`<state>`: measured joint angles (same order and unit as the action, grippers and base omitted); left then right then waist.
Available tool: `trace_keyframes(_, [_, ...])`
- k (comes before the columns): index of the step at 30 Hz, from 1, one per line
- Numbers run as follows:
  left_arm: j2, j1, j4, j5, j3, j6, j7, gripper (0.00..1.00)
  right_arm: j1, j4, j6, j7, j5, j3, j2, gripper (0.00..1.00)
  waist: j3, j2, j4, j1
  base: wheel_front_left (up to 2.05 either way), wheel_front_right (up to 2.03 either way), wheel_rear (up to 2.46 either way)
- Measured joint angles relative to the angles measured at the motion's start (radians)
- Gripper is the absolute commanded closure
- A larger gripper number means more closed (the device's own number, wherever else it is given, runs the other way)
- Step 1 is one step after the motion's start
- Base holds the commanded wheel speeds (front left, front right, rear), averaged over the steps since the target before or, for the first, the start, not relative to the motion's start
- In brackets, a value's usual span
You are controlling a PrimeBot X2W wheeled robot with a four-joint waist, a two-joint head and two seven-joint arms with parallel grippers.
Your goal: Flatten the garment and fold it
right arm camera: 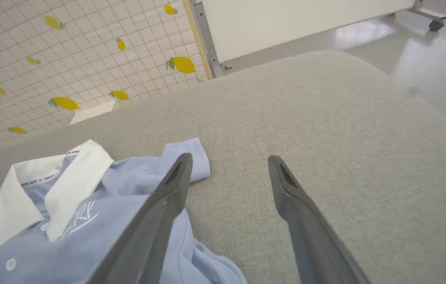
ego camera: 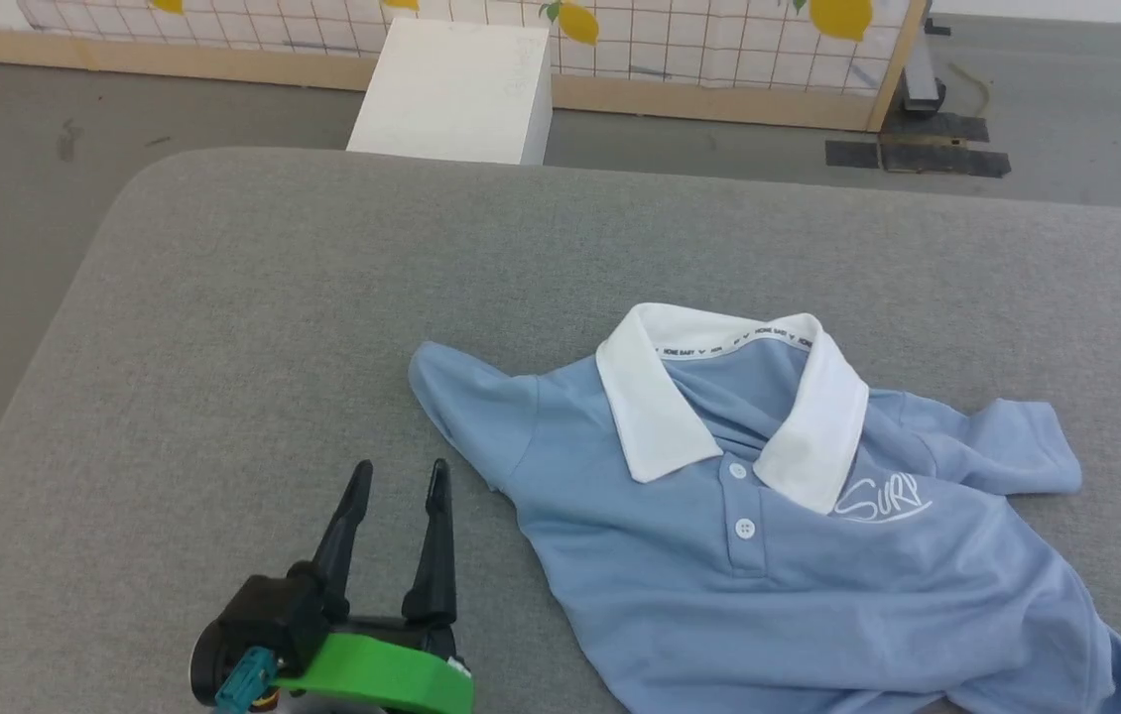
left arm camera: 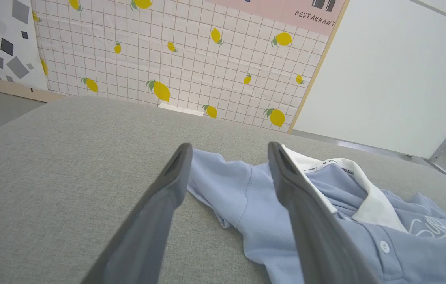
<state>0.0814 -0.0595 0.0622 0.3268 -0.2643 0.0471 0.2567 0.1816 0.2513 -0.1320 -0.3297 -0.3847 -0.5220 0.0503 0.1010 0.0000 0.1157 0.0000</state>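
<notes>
While both pairs of fingers are spread wide with nothing between them, the left gripper (ego camera: pixel 400 466) is held just beside one sleeve of the light blue polo shirt (ego camera: pixel 799 575), the right gripper (right arm camera: pixel 229 159) by the other. The shirt's laid face up, rumpled, on a grey fabric-covered surface (ego camera: pixel 273 297). Beyond, a white box (ego camera: pixel 456 89), grey floor (ego camera: pixel 15 149) and a lemon-print grid wall (left arm camera: pixel 191 59) can be seen.

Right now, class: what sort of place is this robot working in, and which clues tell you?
Probably a staged lab or demo set, not a home: a wood-framed lemon-print backdrop, a white partition board, and bare grey floor.
</notes>
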Motion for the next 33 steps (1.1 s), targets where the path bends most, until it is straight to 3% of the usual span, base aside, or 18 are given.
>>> trace_keyframes(2, [0.001, -0.003, 0.016, -0.001, 0.006, 0.008, 0.0, 0.0, -0.027, 0.035, 0.0, 0.146, 0.012, 0.026, 0.001, 0.0, 0.002, 0.0, -0.003, 0.0, 0.0, 0.0, 0.0])
trace_keyframes(9, [0.0, -0.007, 0.065, -0.024, 0.046, 0.019, 0.0, 0.0, -0.009, -0.024, 0.0, 0.433, 0.038, 0.189, 0.0, 0.0, 0.02, 0.0, -0.01, 0.0, 0.0, 0.0, 0.0])
trace_keyframes(17, [0.018, 0.004, 0.061, -0.064, 0.052, -0.005, -0.003, 0.0, 0.015, -0.114, 0.0, 0.532, 0.02, 0.271, -0.001, 0.0, 0.038, 0.0, -0.031, 0.0, 0.0, 0.0, 0.0])
trace_keyframes(21, [0.119, 0.191, 0.048, -0.097, 0.029, -0.085, -0.188, 0.0, 0.0, -0.107, 0.0, 0.542, 0.026, 0.259, -0.001, 0.0, 0.068, 0.0, -0.032, 0.0, 0.0, 0.0, 0.0])
trace_keyframes(25, [0.167, 0.401, 0.008, -0.027, 0.02, -0.14, -0.438, 0.0, -0.023, -0.097, 0.0, 0.548, 0.031, 0.252, 0.0, 0.0, 0.108, 0.0, -0.031, 0.0, 0.0, 0.0, 0.0])
trace_keyframes(33, [0.262, 0.679, -0.174, 0.168, 0.017, -0.169, -0.877, 0.0, -0.072, -0.098, 0.0, 0.552, 0.031, 0.273, -0.001, 0.0, 0.196, 0.0, -0.049, 0.0, 0.0, 0.0, 0.0])
